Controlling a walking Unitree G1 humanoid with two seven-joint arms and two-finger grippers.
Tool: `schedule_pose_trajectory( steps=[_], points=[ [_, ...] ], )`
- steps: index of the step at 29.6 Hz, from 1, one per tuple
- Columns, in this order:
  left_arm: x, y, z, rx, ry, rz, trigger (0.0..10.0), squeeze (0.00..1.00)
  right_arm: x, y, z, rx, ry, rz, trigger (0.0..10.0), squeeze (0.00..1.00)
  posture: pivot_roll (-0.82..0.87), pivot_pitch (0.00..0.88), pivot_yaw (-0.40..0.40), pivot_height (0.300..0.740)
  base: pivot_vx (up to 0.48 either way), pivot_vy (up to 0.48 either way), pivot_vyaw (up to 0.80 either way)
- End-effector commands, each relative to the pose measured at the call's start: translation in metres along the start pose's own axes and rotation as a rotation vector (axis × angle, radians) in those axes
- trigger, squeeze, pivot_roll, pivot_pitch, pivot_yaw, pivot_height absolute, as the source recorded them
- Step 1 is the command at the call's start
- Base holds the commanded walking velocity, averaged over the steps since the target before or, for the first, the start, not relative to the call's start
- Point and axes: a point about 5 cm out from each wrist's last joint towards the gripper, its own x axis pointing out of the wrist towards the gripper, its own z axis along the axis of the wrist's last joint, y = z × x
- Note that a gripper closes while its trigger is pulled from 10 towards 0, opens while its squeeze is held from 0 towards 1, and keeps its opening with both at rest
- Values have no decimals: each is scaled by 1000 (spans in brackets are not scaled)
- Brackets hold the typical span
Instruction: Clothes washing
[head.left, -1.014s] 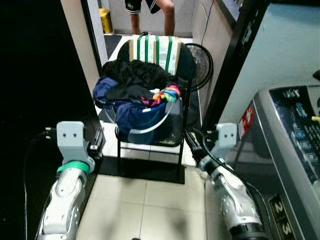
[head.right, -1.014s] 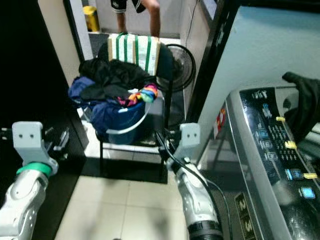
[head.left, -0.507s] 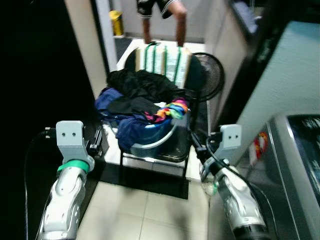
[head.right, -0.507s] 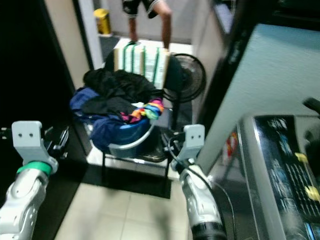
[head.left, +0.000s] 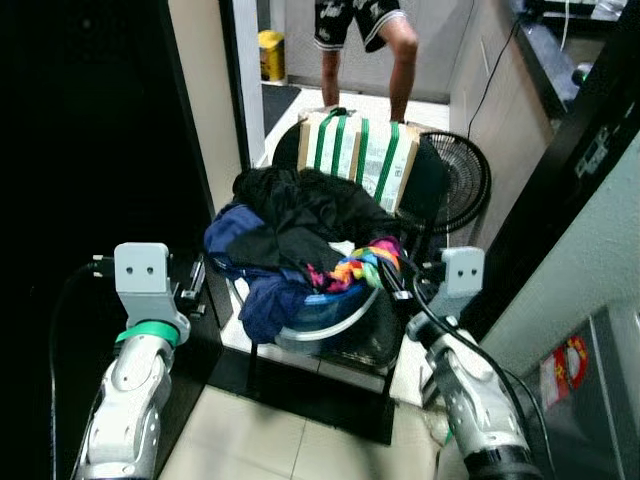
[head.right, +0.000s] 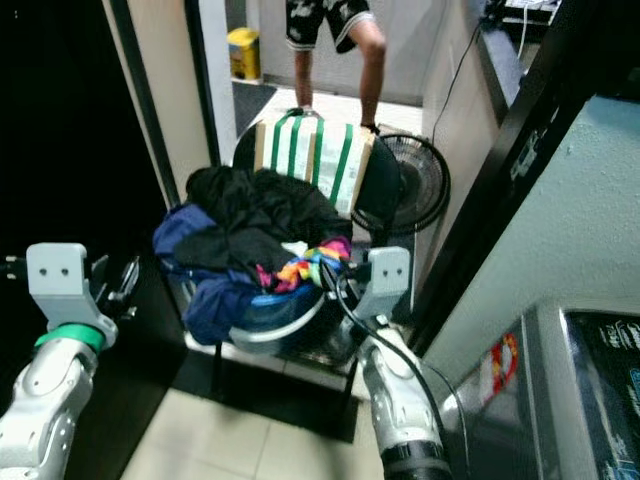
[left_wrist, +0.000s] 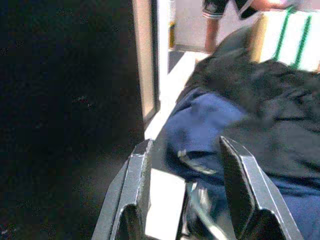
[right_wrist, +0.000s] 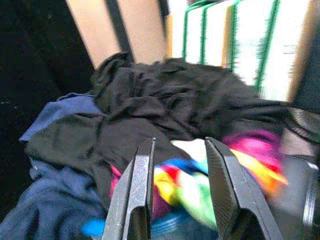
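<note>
Right gripper (right_wrist: 175, 195) is pointing, fingers parted and empty, at the laundry heap (head.left: 300, 235) piled in a basket (head.left: 335, 325) on a chair (head.left: 425, 190). Left gripper (left_wrist: 187, 195) is likewise gaping, holding nothing, facing the heap's navy edge. Judged from the head views, the heap is lying forward of both arms and between them, the right gripper sitting nearer, just beside the multicoloured garment (right_wrist: 200, 175). Right wrist view is resolving the garment's folds; head views are showing the washing machine (head.right: 570, 390) at right and a person's legs (head.left: 365, 40) beyond.

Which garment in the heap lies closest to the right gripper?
The rainbow-coloured garment, right ahead of the right gripper; the black clothes and navy ones lie farther off.
</note>
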Motion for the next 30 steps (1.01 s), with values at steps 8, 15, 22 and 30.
schedule_pose_trajectory(
  steps=[8, 15, 22, 30],
  points=[
    [0, 3, 0, 7, -1, 10, 10000, 0, 1, 1, -1, 12, 4, -3, 10000, 0, 119, 22, 48, 740, 377, 0, 200],
    [-1, 3, 0, 5, -2, 10, 10000, 0, 1, 3, -1, 24, -7, 8, 10000, 0, 119, 22, 48, 740, 371, 0, 0],
    [-4, 4, 3, -43, -19, -2, 10000, 0, 1, -4, -4, 73, 9, -51, 10000, 275, 130, 32, 43, 740, 200, 0, 0],
    [-4, 4, 4, -41, -19, -9, 10000, 0, -3, -8, -10, 62, 46, -64, 10000, 1000, 130, 34, 44, 740, 0, 0, 0]
  ],
)
